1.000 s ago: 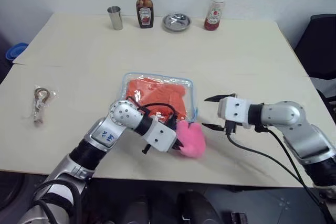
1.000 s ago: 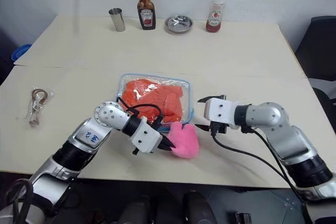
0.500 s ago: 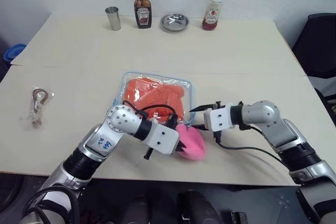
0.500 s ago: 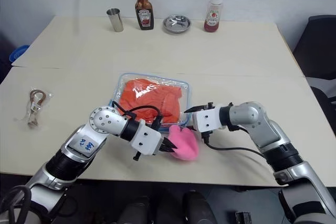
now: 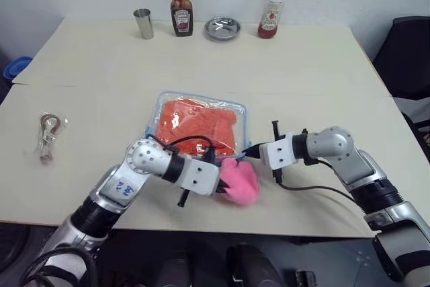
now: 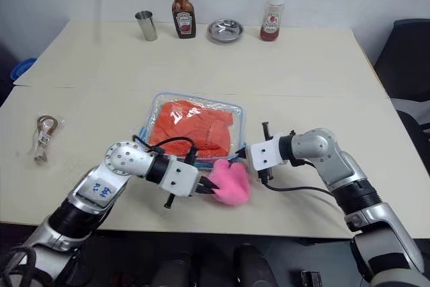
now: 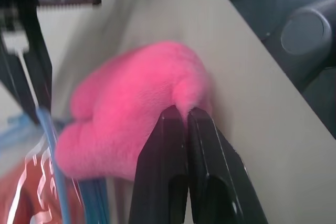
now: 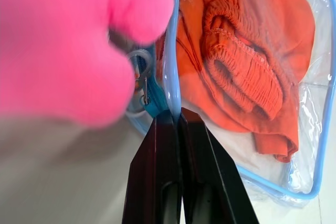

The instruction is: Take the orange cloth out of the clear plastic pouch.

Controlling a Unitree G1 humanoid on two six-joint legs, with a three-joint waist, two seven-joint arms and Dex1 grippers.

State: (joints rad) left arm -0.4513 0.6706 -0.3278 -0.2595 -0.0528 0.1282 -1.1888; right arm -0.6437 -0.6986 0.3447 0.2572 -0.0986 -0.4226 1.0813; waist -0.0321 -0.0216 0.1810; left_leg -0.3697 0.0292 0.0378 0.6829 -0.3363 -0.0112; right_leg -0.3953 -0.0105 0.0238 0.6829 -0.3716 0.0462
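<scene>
The clear plastic pouch (image 5: 202, 97) lies flat at the middle of the table, and the orange cloth (image 5: 198, 126) is inside it. A pink plush charm (image 5: 240, 181) hangs off the pouch's near right corner. My left gripper (image 5: 220, 185) is shut on that plush; the left wrist view shows the black fingertips (image 7: 173, 116) pinching its fur. My right gripper (image 5: 247, 149) is shut at the same corner. In the right wrist view its tips (image 8: 174, 113) meet on the blue edging (image 8: 173, 77) beside the zip pull, with the cloth's gathered band (image 8: 236, 72) just beyond.
Along the table's far edge stand a metal cup (image 5: 143, 23), a dark sauce bottle (image 5: 179, 5), a metal dish (image 5: 224, 28) and a red ketchup bottle (image 5: 270, 14). A small bagged metal hook (image 5: 47, 132) lies at the left. A black chair (image 5: 406, 55) is off the right side.
My right gripper has gone from open to shut and come in to the pouch's near right corner. My left gripper, still holding the plush, has drawn slightly to the left.
</scene>
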